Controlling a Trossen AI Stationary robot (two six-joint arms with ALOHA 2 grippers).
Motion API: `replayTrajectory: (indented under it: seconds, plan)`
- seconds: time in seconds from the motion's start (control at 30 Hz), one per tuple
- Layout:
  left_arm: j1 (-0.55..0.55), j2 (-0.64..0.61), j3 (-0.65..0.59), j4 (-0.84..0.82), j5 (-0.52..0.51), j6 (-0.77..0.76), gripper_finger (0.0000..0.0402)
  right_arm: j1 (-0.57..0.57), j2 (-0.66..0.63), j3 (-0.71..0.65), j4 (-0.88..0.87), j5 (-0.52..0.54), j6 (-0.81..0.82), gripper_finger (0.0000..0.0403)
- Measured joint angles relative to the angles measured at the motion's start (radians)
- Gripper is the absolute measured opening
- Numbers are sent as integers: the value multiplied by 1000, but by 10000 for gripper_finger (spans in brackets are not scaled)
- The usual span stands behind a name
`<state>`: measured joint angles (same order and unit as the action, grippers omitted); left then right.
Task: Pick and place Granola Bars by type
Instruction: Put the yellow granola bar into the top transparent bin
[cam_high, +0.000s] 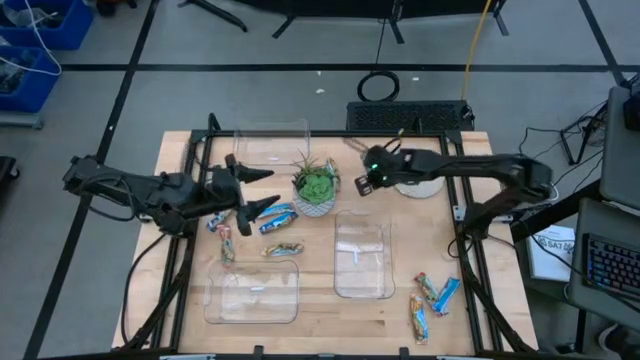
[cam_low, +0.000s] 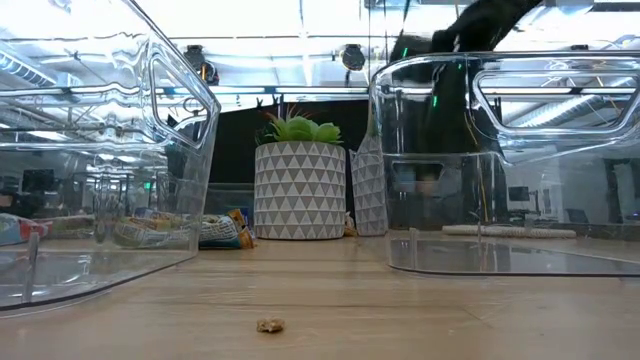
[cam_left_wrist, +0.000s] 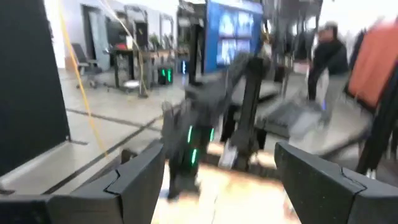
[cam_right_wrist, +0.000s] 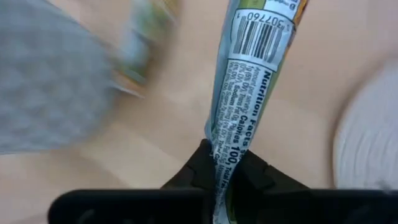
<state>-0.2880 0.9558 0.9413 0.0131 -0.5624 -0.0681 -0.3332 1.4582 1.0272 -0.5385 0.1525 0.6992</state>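
My right gripper (cam_right_wrist: 222, 168) is shut on a granola bar (cam_right_wrist: 249, 74) whose wrapper shows its barcode and nutrition label. In the high view this gripper (cam_high: 363, 183) hovers just right of the potted plant (cam_high: 316, 188). My left gripper (cam_high: 258, 192) is open and sits left of the plant, above a cluster of loose bars. That cluster holds two blue bars (cam_high: 278, 218) and multicoloured bars (cam_high: 283, 249) (cam_high: 228, 243), all lying flat on the table. Three more bars (cam_high: 432, 298) lie near the table's right near corner. The left wrist view shows the open fingers (cam_left_wrist: 134, 180) holding nothing. My right gripper pinches the bar by one end of its wrapper (cam_right_wrist: 225, 143), between the two fingers (cam_right_wrist: 193, 167). The bar runs straight out from the fingers along their line, label side toward the camera. Whether its far end touches the table cannot be told.
Three clear bins stand on the table: one at the far edge (cam_high: 270, 145), one in the middle (cam_high: 362, 255), one near the left front (cam_high: 253, 295). A white round dish (cam_high: 420, 186) lies under the right arm. A person walks in the room beyond (cam_left_wrist: 326, 56).
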Motion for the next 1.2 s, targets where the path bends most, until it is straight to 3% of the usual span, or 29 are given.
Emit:
replayTrajectory:
  seconds: [0.13,0.23,0.33,0.43,0.7,0.83,1.2]
  plan:
    - [111,1,0,-104,84,-18,305,64,-197,13,87,-33,-110,14]
    - [240,32,-1,-113,275,-74,305,128,-301,13,210,-47,-163,14]
    - [344,94,-1,-24,470,-121,305,185,-349,14,335,-51,-165,13]
    - [400,167,-1,80,577,-155,305,226,-346,14,420,-54,-166,13]
    - [426,333,-1,299,591,-231,305,272,-258,13,591,-56,-163,12]
    - [424,395,-1,438,591,-286,305,277,-208,13,658,-107,-143,12]
    - [436,464,-1,532,522,-488,299,277,-121,13,732,-158,-116,12]
